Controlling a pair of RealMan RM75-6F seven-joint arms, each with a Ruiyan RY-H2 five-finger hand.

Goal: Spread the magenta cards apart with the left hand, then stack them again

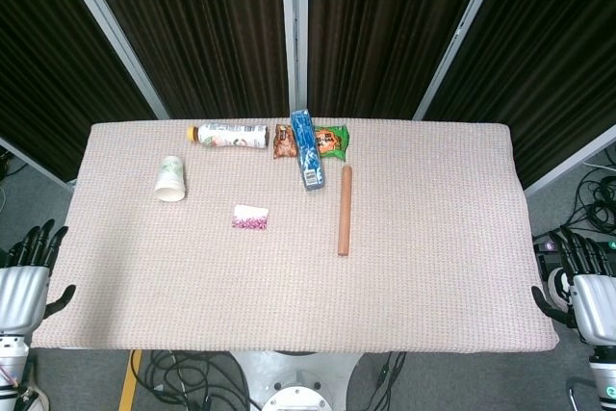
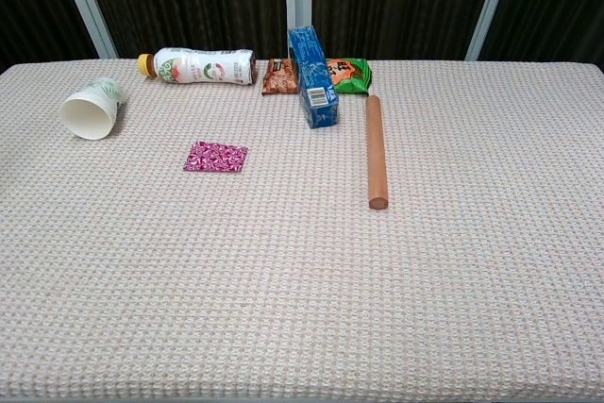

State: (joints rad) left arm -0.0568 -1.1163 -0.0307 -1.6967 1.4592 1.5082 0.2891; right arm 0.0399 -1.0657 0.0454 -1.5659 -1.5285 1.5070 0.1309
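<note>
Nothing started: magenta cards [image 1: 250,218] lie stacked mid-table. Left hand [image 1: 27,271], empty with fingers apart, waits at eight o'clock; next it must reach them.

magenta cards [image 2: 216,156] | neat flat stack, patterned pink | left of table centre | near side of the lying bottle
</note>
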